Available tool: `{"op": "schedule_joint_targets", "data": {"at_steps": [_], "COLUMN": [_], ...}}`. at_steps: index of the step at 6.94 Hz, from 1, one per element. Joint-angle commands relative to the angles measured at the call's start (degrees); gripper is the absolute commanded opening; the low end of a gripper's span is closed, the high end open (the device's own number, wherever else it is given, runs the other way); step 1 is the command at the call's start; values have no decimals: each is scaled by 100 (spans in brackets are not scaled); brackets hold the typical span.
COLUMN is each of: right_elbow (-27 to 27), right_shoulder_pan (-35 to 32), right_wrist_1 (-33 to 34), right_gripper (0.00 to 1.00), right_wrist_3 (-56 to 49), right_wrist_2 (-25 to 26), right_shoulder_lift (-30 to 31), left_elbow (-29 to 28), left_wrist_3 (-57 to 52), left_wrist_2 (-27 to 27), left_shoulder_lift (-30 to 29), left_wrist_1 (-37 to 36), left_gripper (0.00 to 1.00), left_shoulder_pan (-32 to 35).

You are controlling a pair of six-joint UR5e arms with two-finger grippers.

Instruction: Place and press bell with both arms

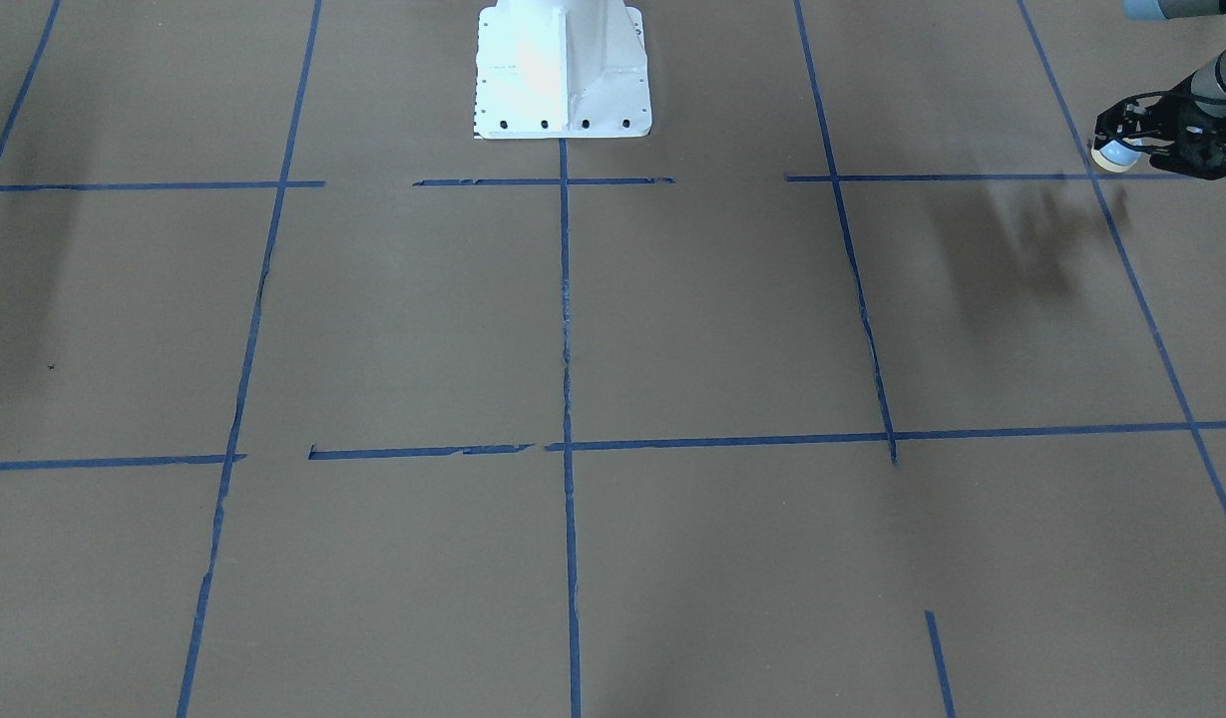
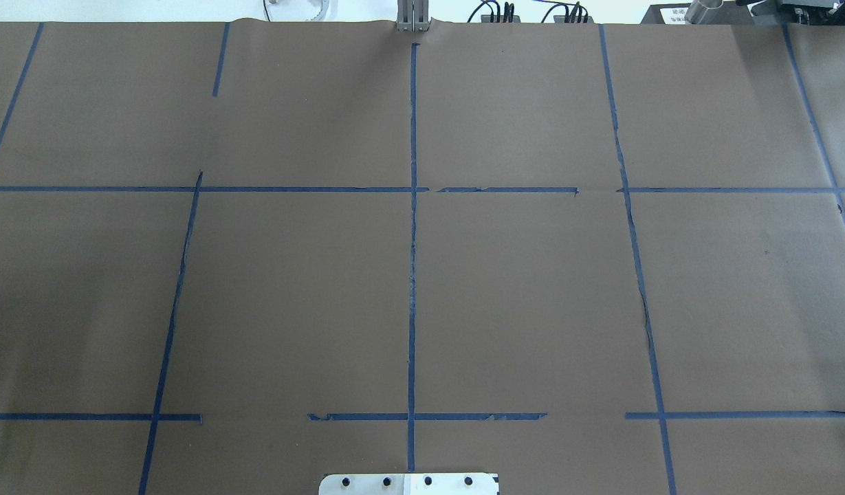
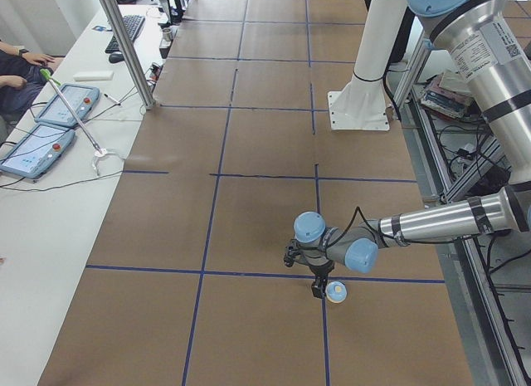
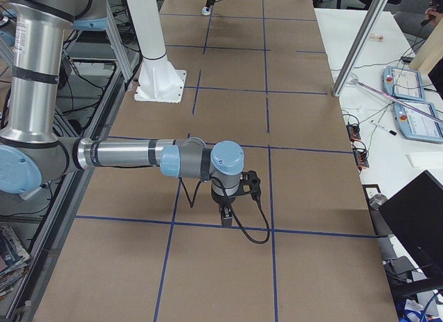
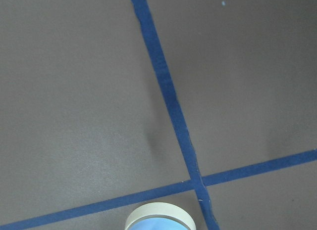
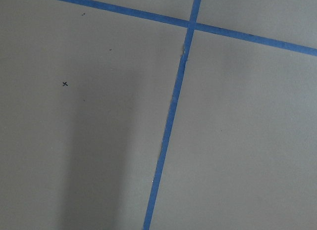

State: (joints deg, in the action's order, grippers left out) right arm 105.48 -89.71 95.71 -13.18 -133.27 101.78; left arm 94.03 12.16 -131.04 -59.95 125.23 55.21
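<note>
The light-blue bell (image 1: 1112, 156) with its cream rim sits at the fingertips of my left gripper (image 1: 1123, 142), near the table's left end by a tape crossing. The gripper is open and the bell rests on the brown paper. The bell's cream rim shows at the bottom of the left wrist view (image 5: 159, 216). In the exterior left view the bell (image 3: 336, 292) is right beside the left gripper (image 3: 317, 285). My right gripper (image 4: 226, 215) hangs low over the table's right part, pointing down. I cannot tell whether it is open or shut.
The table (image 2: 532, 289) is covered in brown paper with a blue tape grid (image 2: 412, 275). The white bolted pedestal (image 1: 563, 70) stands at the robot's side, in the middle. A side desk with tablets (image 3: 50, 112) and a metal pole (image 3: 124, 46) lies beyond the far edge.
</note>
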Motion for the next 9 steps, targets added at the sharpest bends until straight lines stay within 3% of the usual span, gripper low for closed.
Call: {"op": "schedule_joint_targets", "data": {"at_steps": [1, 6, 7, 8, 9], "right_elbow": [43, 69, 69, 78, 69], "right_shoulder_pan": [-3, -3, -3, -3, -3], "right_wrist_1": [0, 0, 0, 0, 0], "right_gripper": [100, 100, 100, 100, 100], "right_wrist_3": [0, 0, 0, 0, 0], "right_wrist_2": [3, 12, 12, 12, 12], "right_shoulder_lift": [9, 9, 9, 9, 9], "left_elbow": [-385, -482, -482, -482, -482], "left_wrist_3": [32, 32, 40, 154, 346], "left_wrist_2": [-141, -150, -150, -141, -124], "left_shoulder_lift": [1, -7, 1, -7, -8], "left_wrist_1": [449, 450, 449, 510, 694], "left_gripper": [100, 100, 89, 43, 24], "left_shoulder_pan": [-90, -362, -362, -371, -371]}}
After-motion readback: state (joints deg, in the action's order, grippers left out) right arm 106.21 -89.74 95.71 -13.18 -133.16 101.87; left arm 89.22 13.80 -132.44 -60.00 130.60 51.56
